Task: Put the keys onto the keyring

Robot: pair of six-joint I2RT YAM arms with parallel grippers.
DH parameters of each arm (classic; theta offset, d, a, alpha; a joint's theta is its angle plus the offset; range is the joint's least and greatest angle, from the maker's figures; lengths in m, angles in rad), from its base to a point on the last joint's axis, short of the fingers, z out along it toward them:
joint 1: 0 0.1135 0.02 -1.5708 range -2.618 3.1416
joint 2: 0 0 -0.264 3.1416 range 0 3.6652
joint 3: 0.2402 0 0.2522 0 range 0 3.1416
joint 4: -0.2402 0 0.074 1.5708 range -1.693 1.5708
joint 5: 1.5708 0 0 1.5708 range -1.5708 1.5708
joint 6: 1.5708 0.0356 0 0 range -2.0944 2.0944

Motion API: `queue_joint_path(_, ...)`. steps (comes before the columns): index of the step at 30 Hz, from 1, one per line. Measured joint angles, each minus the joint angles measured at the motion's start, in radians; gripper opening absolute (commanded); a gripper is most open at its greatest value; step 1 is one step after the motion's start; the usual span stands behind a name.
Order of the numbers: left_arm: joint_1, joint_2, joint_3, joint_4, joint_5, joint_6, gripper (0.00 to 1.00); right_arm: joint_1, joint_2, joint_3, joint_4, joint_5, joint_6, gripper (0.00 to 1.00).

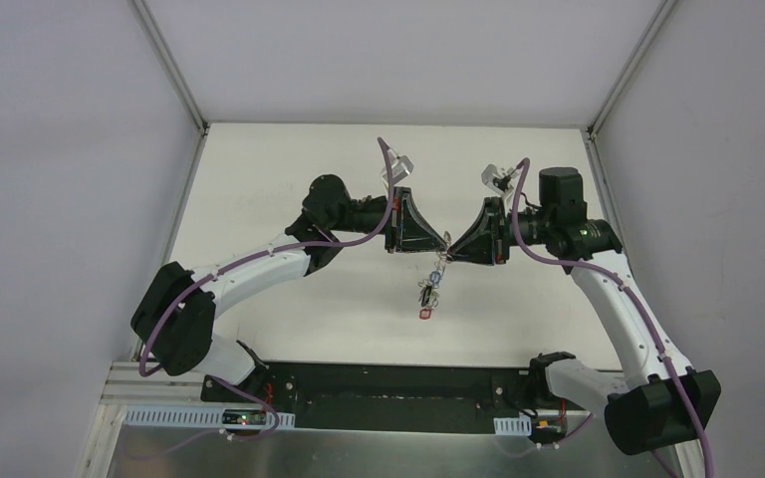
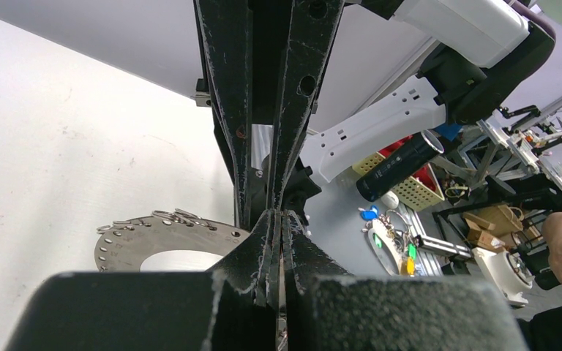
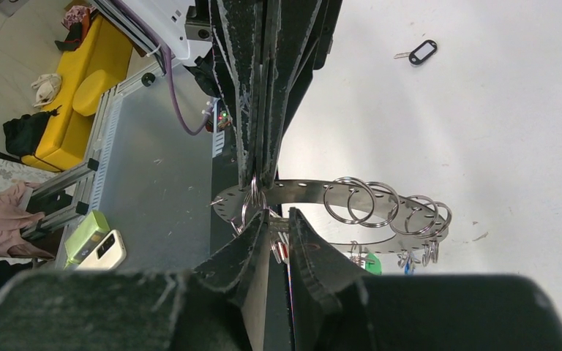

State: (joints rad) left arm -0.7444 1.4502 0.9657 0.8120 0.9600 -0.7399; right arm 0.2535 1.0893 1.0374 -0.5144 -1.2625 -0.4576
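The keyring (image 1: 432,289) is a flat grey metal hoop with punched holes. It hangs under my two grippers, strung with small split rings, keys and a red tag (image 1: 427,313). My left gripper (image 1: 439,239) and right gripper (image 1: 455,246) meet tip to tip above mid-table. In the right wrist view the hoop (image 3: 380,191) carries several split rings, with green and blue tags below. My right gripper (image 3: 279,219) is slightly open at the hoop's rim. My left gripper (image 2: 281,219) is shut on a thin key with a split ring at the hoop's (image 2: 168,235) edge.
A black-tagged key (image 3: 422,51) lies on the white table. The black base rail (image 1: 388,383) runs along the near edge.
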Motion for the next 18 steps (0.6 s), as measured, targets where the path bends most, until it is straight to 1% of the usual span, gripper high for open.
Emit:
queue_joint_path(7,0.0,0.0,0.0,0.0,0.0,0.0,0.0,0.0,-0.007,-0.005,-0.01,-0.019,-0.002,0.22)
queue_joint_path(13,0.0,0.0,0.0,-0.005,-0.001,0.005,0.0,0.0,-0.01,-0.005,-0.011,-0.036,0.006,0.22)
queue_joint_path(18,0.0,0.0,0.0,-0.011,-0.001,0.015,0.0,0.0,-0.009,-0.005,0.026,-0.036,0.047,0.19)
